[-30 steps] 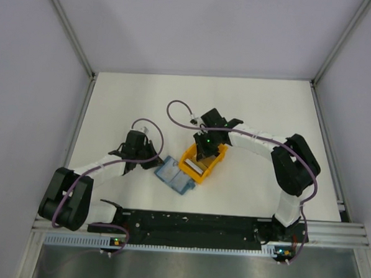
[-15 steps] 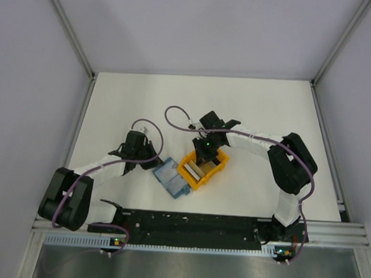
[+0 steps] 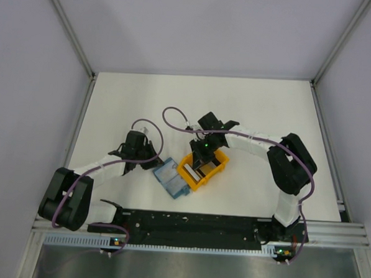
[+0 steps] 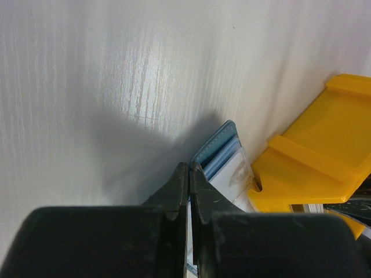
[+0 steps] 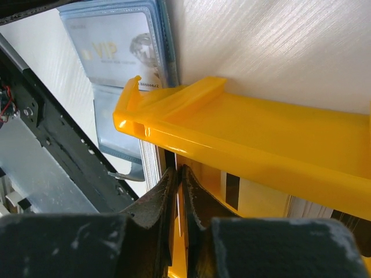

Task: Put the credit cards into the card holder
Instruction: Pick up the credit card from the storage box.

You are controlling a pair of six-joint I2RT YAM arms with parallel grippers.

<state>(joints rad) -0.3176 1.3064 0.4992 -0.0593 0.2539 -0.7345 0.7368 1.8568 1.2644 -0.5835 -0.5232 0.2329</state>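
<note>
The card holder (image 3: 171, 178) lies open on the table, teal-blue with clear pockets. One pocket shows a pale card (image 5: 119, 43) marked VIP. My left gripper (image 3: 159, 162) (image 4: 189, 168) is shut on the card holder's (image 4: 223, 152) left edge. The other credit cards (image 5: 152, 165) stand on edge in an orange rack (image 3: 204, 168) just right of the holder. My right gripper (image 3: 200, 159) (image 5: 180, 171) reaches down into that rack (image 5: 261, 133). Its jaws stand only a sliver apart, and a thin pale edge runs between them. Whether they pinch it does not show.
The orange rack (image 4: 324, 147) touches the card holder's right side. The black rail (image 3: 193, 223) with the arm bases runs along the near table edge, close below the holder. Bare white table (image 3: 268, 106) stretches behind and to the right.
The orange rack has turned against the card holder, and my right gripper has moved with it. The left arm has stayed still on the holder.
</note>
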